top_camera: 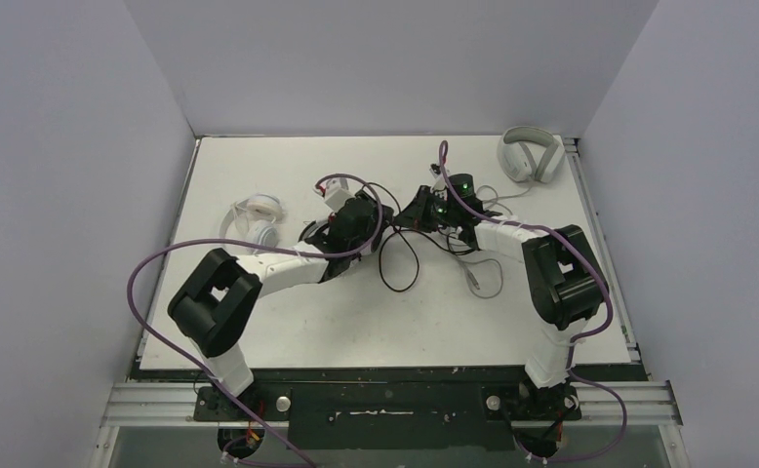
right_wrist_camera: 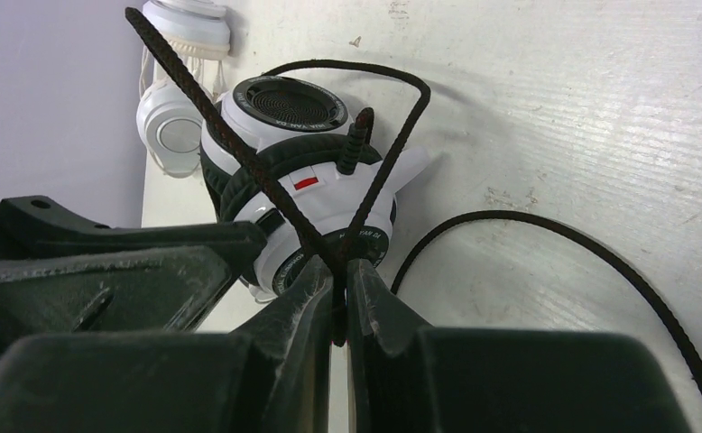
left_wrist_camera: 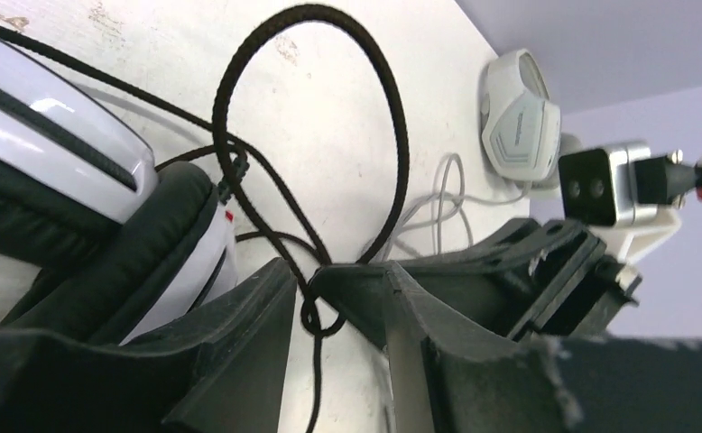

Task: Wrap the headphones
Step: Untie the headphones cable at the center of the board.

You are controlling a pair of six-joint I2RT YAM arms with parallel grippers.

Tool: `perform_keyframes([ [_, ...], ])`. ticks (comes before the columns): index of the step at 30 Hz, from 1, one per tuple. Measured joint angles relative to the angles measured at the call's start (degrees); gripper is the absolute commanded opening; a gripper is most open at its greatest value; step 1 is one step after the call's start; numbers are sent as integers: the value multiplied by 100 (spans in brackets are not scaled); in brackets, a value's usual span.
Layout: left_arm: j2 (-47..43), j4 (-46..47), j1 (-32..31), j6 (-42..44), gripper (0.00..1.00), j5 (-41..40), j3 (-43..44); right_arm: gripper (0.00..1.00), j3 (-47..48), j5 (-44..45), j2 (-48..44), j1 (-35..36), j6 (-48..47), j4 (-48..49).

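Black braided cable (right_wrist_camera: 239, 149) from the black-and-white headset (right_wrist_camera: 302, 180) — my right fingers (right_wrist_camera: 322, 287) pinch it; left fingers (left_wrist_camera: 284, 293) straddle it — grip I cannot tell.

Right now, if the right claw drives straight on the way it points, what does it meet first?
The black-and-white headset sits dead ahead of the right claw, which is shut on the black cable. Gap looks short, but depth is unclear.
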Motion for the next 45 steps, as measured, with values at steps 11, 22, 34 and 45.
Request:
perform_keyframes([
  [11, 426, -1244, 0, -857, 37, -361, 787, 0, 0, -37, 0, -39, 13, 2],
  [22, 780, -1574, 39, -1036, 33, -275, 1156, 0, 0, -50, 0, -70, 7, 0],
  [34, 1058, -1617, 160, -734, 0, -131, 1467, 0, 0, -142, 0, -74, 7, 0],
  [45, 424, -2173, 752, 1152, 0, -710, 1821, 0, -205, -138, 0, -74, -107, -15],
])
